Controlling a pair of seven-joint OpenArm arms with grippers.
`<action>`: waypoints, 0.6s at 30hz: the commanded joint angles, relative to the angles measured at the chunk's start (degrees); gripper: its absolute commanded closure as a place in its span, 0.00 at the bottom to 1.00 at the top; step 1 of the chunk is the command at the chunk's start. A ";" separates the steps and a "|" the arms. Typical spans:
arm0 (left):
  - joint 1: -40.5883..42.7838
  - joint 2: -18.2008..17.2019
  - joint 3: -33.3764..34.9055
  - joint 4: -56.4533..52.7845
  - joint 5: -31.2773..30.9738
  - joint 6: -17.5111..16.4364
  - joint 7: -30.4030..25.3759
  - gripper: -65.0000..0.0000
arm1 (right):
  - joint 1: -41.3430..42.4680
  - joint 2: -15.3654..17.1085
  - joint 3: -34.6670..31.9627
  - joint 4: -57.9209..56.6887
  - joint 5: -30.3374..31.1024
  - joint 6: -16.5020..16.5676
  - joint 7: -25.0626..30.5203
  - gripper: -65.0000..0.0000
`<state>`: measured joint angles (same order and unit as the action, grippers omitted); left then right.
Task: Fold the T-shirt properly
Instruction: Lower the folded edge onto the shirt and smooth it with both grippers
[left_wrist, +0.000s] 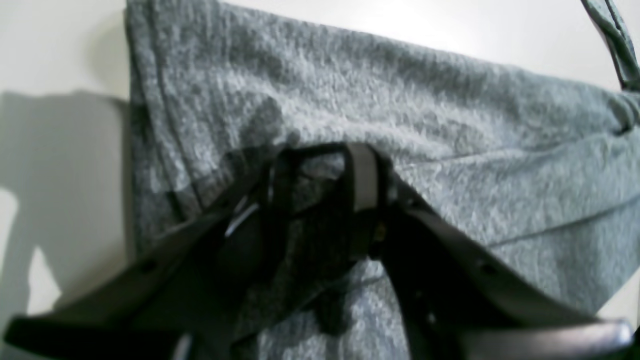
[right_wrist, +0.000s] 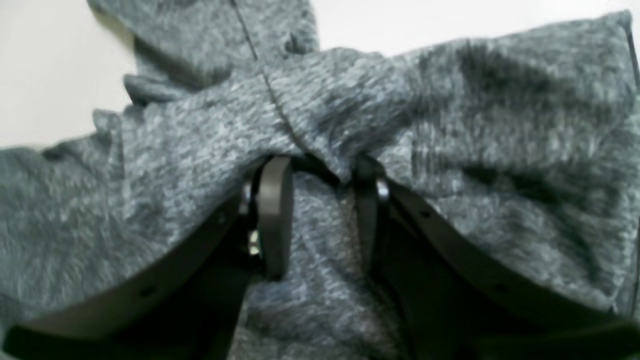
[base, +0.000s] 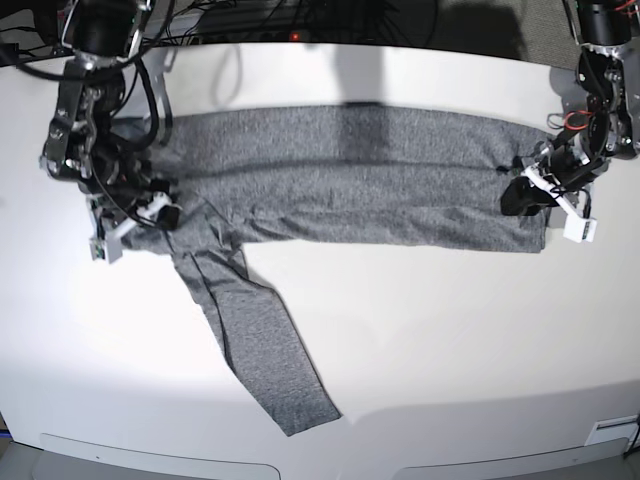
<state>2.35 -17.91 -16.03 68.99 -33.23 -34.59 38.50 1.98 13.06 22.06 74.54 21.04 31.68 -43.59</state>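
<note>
While the T-shirt (base: 350, 180) lies stretched as a long folded band across the far half of the white table (base: 450, 340), each arm has hold of one end of it. At three o'clock in the base view, the left gripper (base: 530, 192) pinches the end of the band; its wrist camera shows grey fabric bunched between the two dark fingers (left_wrist: 362, 185), with folded layers spreading away toward three o'clock. At nine o'clock, the right gripper (base: 150, 205) is clamped on the other end, and its own camera shows a gathered pleat of knit squeezed between the fingers (right_wrist: 275, 210), cloth puffing out at both sides. One sleeve (base: 255, 335) trails loose from beside that grip, running flat over the table toward six o'clock, its end well short of the near edge.
</note>
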 joint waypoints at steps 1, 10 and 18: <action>0.35 -0.52 0.00 -0.28 3.58 1.95 2.95 0.73 | 1.31 0.44 -0.31 -1.57 -1.86 -0.35 -1.46 0.67; 0.33 -1.01 0.00 -0.28 6.19 1.99 0.85 0.73 | 2.71 0.48 -0.31 -3.41 -1.33 2.08 -5.07 0.67; 0.50 -1.01 0.00 -0.28 3.41 1.97 6.71 0.73 | -0.79 4.46 -0.28 -3.41 -0.83 2.40 -5.86 0.67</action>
<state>2.07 -18.24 -16.05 68.99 -33.30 -34.33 40.42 1.72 16.75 21.69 71.29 23.14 34.81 -45.52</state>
